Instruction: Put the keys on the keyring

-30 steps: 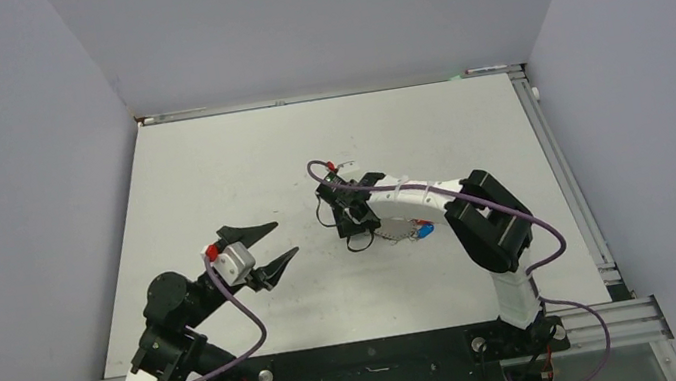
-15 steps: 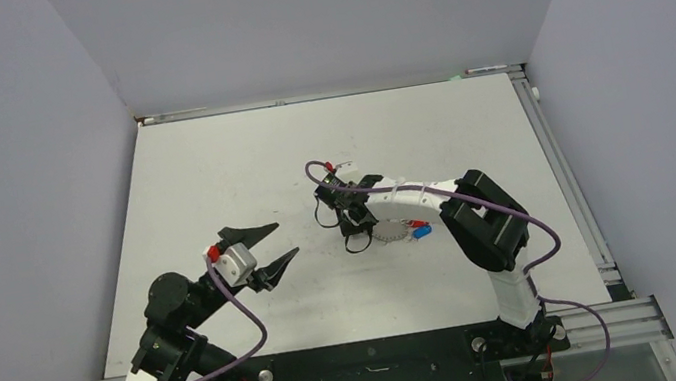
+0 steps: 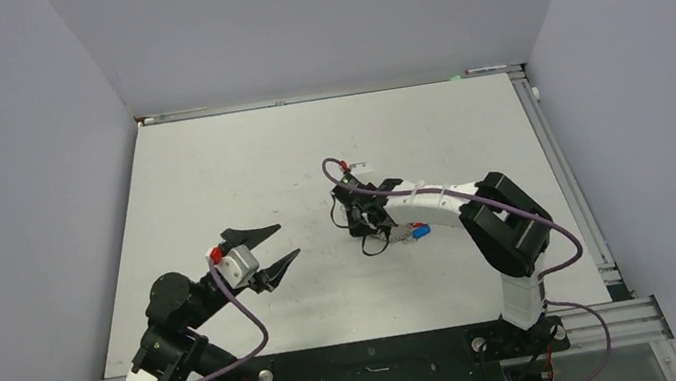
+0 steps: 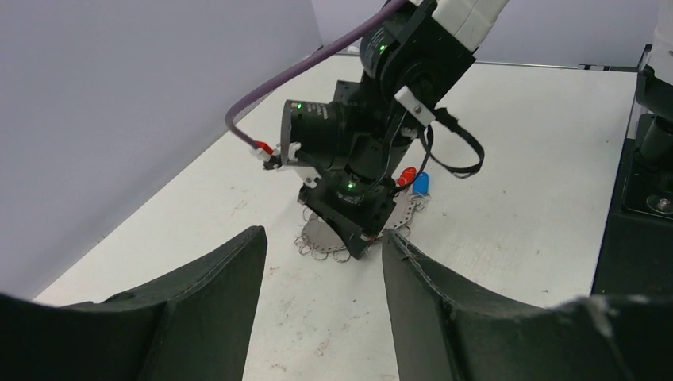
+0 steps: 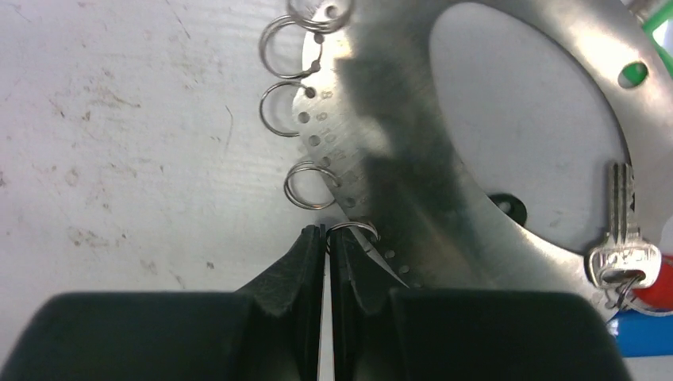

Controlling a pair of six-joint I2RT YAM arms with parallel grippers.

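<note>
Currently the right gripper is squeezed together at the flat keyring's rim on the table, its wrist masking the ring from above. Keys lie at the opposite rim. Left gripper stands spread, well apart.

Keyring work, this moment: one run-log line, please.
left gripper: open, empty, hovering | right gripper: shut at keyring rim beside a small ring, grip unclear | keys: lying at keyring's rim, untouched
</note>
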